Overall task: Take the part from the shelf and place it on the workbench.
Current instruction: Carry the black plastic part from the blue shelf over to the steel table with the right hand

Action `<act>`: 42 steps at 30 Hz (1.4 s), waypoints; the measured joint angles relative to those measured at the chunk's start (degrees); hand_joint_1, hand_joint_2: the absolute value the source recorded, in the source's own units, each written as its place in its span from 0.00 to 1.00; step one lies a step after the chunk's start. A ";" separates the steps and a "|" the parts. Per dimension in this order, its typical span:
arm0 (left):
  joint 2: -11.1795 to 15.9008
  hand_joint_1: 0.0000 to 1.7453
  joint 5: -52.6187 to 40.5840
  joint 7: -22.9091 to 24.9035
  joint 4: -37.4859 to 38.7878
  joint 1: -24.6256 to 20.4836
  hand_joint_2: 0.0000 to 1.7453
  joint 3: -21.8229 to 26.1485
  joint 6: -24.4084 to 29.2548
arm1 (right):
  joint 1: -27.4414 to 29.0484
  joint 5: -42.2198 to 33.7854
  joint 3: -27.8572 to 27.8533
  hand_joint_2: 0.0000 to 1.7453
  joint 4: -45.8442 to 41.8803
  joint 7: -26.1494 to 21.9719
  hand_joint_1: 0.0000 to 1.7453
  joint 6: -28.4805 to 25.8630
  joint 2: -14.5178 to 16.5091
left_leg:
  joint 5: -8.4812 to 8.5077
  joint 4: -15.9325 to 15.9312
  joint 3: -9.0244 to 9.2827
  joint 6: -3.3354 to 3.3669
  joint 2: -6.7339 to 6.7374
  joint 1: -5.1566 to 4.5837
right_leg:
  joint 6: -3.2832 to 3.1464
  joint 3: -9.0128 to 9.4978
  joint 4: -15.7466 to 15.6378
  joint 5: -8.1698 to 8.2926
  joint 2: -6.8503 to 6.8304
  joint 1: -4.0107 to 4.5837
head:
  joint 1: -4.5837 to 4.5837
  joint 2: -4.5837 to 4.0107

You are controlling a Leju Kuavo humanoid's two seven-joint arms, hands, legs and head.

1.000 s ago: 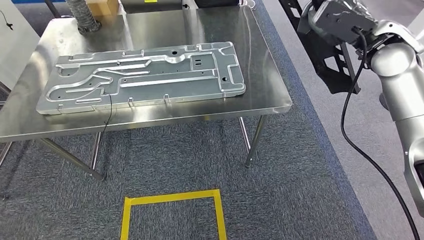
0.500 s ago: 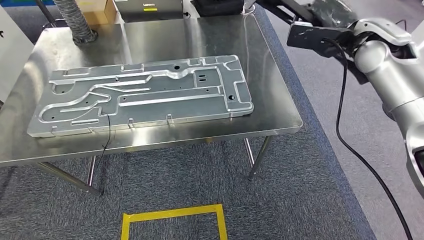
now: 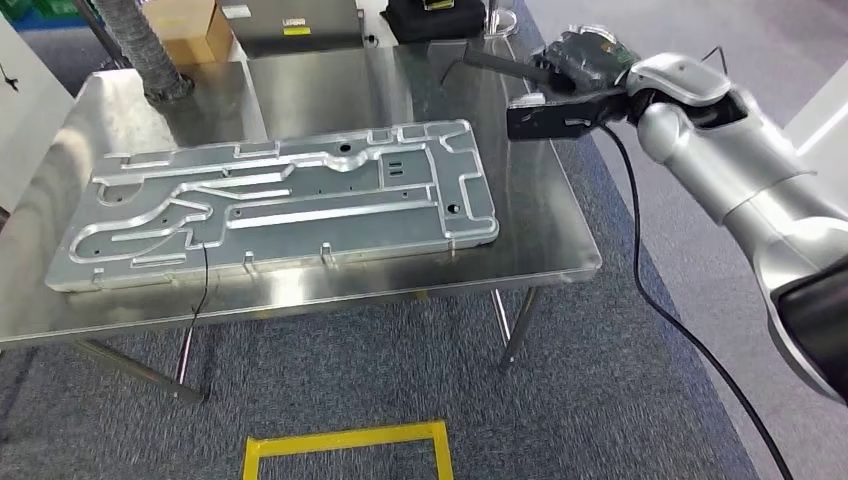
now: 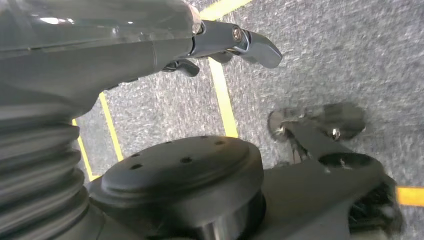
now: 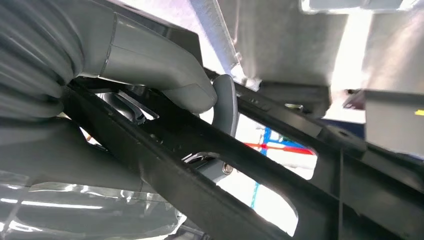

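The part [image 3: 548,112] is a black metal frame of flat bars. My right hand [image 3: 580,52] grips it above the far right corner of the steel workbench [image 3: 545,215]. One bar of the part reaches out over the tabletop. In the right wrist view my thumb [image 5: 160,70] and a darker finger wrap one black bar of the part [image 5: 200,195]. My left hand [image 4: 220,45] hangs over the carpet with its fingers apart and nothing in it.
A large machined aluminium plate [image 3: 280,200] covers most of the workbench, with a thin black wire [image 3: 203,275] trailing off its near edge. A cardboard box [image 3: 185,25], a ribbed hose [image 3: 140,50] and a black case [image 3: 435,18] stand at the back. Yellow tape [image 3: 345,440] marks the floor.
My right arm has swung left and lower, bringing the black part from beside the table to over its far right corner. The view has shifted slightly.
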 joint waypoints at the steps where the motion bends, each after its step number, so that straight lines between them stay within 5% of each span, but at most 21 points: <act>1: 0.02 0.00 0.00 -0.22 0.00 -0.07 1.00 0.01 -0.08 | -0.21 0.33 0.46 1.00 0.28 -0.05 1.00 -0.01 0.50 | -1.68 3.93 -1.63 -0.22 0.15 0.10 | -0.22 0.24 0.01 -0.13 -0.04 0.06 | -0.01 0.00; 3: 0.05 0.00 -0.14 -0.57 -0.01 -0.37 1.00 0.01 -0.27 | -0.35 1.07 1.57 1.00 0.85 -0.17 1.00 -0.02 1.62 | -3.05 9.45 -3.97 -0.29 0.30 0.22 | -0.47 0.70 0.02 -0.38 0.05 0.22 | -0.01 0.00; 4: 0.07 0.00 -0.33 -0.63 -0.01 -0.52 1.00 0.00 -0.33 | -0.38 1.42 2.13 1.00 1.08 -0.25 1.00 -0.06 2.18 | -2.27 9.37 -3.88 -0.14 0.31 0.23 | -0.53 0.94 0.03 -0.52 0.16 0.30 | -0.01 0.00; 8: 0.05 0.00 -1.78 -0.42 -0.01 -0.59 1.00 -0.03 -0.57 | -0.98 3.51 3.84 1.00 2.01 -0.19 1.00 -1.24 3.96 | 3.92 -3.29 2.20 1.13 0.31 -0.07 | -0.12 1.77 -0.01 -1.14 0.47 0.68 | -0.01 -0.01; 13: -0.36 0.00 -3.89 -0.71 -0.01 -0.82 1.00 -0.03 -1.21 | -1.44 6.20 5.45 1.00 5.83 0.42 1.00 -4.11 6.64 | 3.54 -7.09 3.91 2.02 0.31 0.04 | 1.15 1.41 0.23 -1.71 0.34 0.84 | 0.00 0.00; 15: -0.56 0.00 -4.20 -0.90 -0.01 -1.08 1.00 -0.03 -1.37 | -1.61 7.08 5.91 1.00 7.90 0.45 1.00 -5.26 8.01 | 3.74 -7.65 4.23 2.51 0.38 0.22 | 1.44 -0.67 4.79 -4.36 0.26 0.79 | 0.01 0.00; 17: -0.74 0.00 -4.30 -1.09 -0.01 -1.37 1.00 -0.03 -1.41 | -1.69 7.94 6.42 1.00 10.17 0.38 1.00 -6.18 9.29 | 3.68 -7.62 4.27 2.77 0.36 0.17 | 1.67 -4.63 12.76 -7.57 0.24 0.77 | 0.01 0.00; 19: -0.80 0.00 -4.16 -1.23 -0.01 -1.38 1.00 -0.03 -1.42 | -1.68 8.59 6.89 1.00 12.30 0.25 1.00 -6.66 10.27 | 3.54 -7.42 4.37 2.85 0.23 0.18 | 1.83 -6.79 16.19 -7.43 0.24 0.73 | 0.01 0.00; 22: -0.81 0.00 -3.63 -1.49 -0.01 -1.28 1.00 -0.02 -1.46 | -2.09 9.28 7.24 1.00 14.64 0.15 1.00 -7.16 11.62 | 2.93 -6.80 4.64 2.52 0.07 0.15 | 1.62 -3.02 6.74 -1.16 0.16 0.72 | 0.01 0.00; 24: -0.81 0.00 -3.34 -1.60 -0.01 -1.31 1.00 -0.01 -1.47 | -2.63 9.57 7.28 1.00 15.74 0.05 1.00 -7.51 12.49 | 2.58 -6.37 4.50 2.09 0.09 -0.04 | 1.22 -0.74 1.25 0.75 0.16 0.95 | 0.00 0.00; 29: -0.78 0.00 -2.98 -1.43 -0.01 -1.13 1.00 0.03 -1.10 | -3.23 10.21 7.33 1.00 17.76 0.13 1.00 -7.61 14.48 | 1.03 -4.55 3.58 0.76 0.22 -0.08 | -0.19 -0.17 -0.30 0.90 0.22 0.64 | -0.01 0.00; 32: -0.76 0.00 -2.90 -1.44 -0.01 -1.14 1.00 0.03 -0.82 | -3.52 10.49 7.32 1.00 18.55 0.18 1.00 -7.52 15.84 | -3.68 5.65 -1.07 -0.16 0.30 0.43 | -0.81 0.12 -0.48 0.85 0.26 0.54 | -0.02 0.00; 34: -0.76 0.00 -2.88 -1.55 -0.01 -1.20 1.00 0.04 -0.76 | -3.48 10.55 7.33 1.00 19.01 0.14 1.00 -7.43 16.43 | -4.33 9.99 -3.42 -0.57 0.33 0.81 | -0.77 0.29 -0.41 0.67 0.29 0.51 | -0.01 0.00; 35: -0.75 0.00 -2.89 -1.64 -0.01 -1.22 1.00 0.05 -0.74 | -3.47 10.57 7.34 1.00 19.19 0.11 1.00 -7.40 16.59 | -3.02 8.94 -3.08 -0.69 0.35 0.97 | -0.63 0.42 -0.34 0.52 0.29 0.46 | -0.01 0.00; 38: -0.74 0.00 -2.93 -1.80 -0.01 -1.12 1.00 0.05 -0.69 | -3.68 10.61 7.34 1.00 19.63 0.01 1.00 -7.39 16.83 | 2.48 -1.92 1.83 -0.72 0.37 1.25 | 0.17 0.73 0.06 -0.11 0.29 0.34 | 0.00 -0.01; 42: -0.79 0.00 -2.96 -1.79 -0.01 -0.90 1.00 0.05 -0.66 | -3.70 10.69 7.33 1.00 20.11 -0.27 1.00 -7.44 16.89 | 2.95 -5.84 3.40 0.45 0.24 1.03 | 1.47 0.31 -0.09 0.02 0.34 0.60 | 0.01 -0.01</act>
